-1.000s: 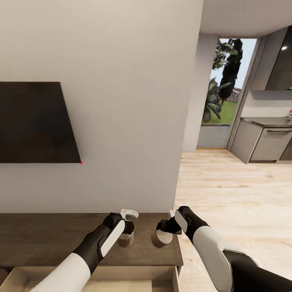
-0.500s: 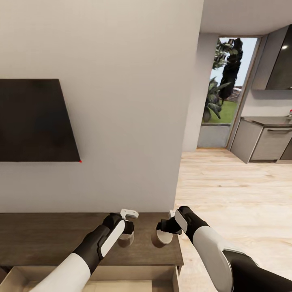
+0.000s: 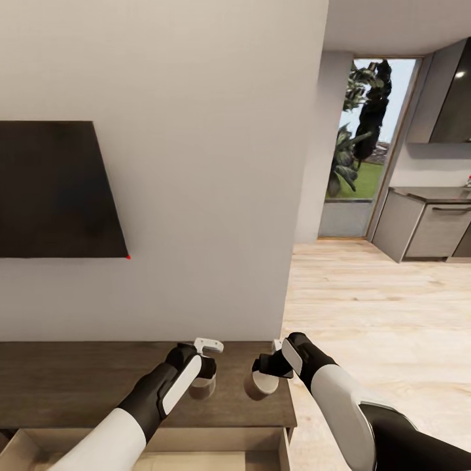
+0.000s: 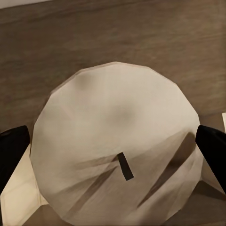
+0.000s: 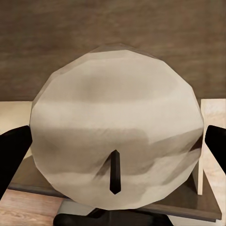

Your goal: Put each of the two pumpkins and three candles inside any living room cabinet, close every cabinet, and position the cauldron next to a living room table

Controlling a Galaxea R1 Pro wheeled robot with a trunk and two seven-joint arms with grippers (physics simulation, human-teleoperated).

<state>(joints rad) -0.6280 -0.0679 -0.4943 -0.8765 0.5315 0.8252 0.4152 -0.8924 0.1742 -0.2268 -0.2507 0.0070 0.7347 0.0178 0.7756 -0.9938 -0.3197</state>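
Two pale candles are held in the air near the right end of the dark-brown cabinet [image 3: 78, 386] top. My left gripper [image 3: 204, 375] is shut on the left candle [image 3: 203, 390]. In the left wrist view that candle [image 4: 117, 141] has a dark finger [image 4: 12, 150] on either side. My right gripper [image 3: 265, 373] is shut on the right candle [image 3: 259, 387]. In the right wrist view this candle [image 5: 117, 127] has black fingertips [image 5: 12, 150] against its sides, near the cabinet's [image 5: 94, 28] right front corner. Below my arms a cabinet drawer [image 3: 216, 438] stands open with a pale inside. The pumpkins and the cauldron are out of view.
A dark television [image 3: 52, 190] hangs on the white wall above the cabinet. To the right, light wood floor [image 3: 379, 314] runs to grey kitchen cupboards [image 3: 432, 229] and a glass door [image 3: 363, 150] with plants outside.
The whole head view has shifted slightly, with the television and cabinet edge a little higher in the picture. Both arms and both candles stay where they were.
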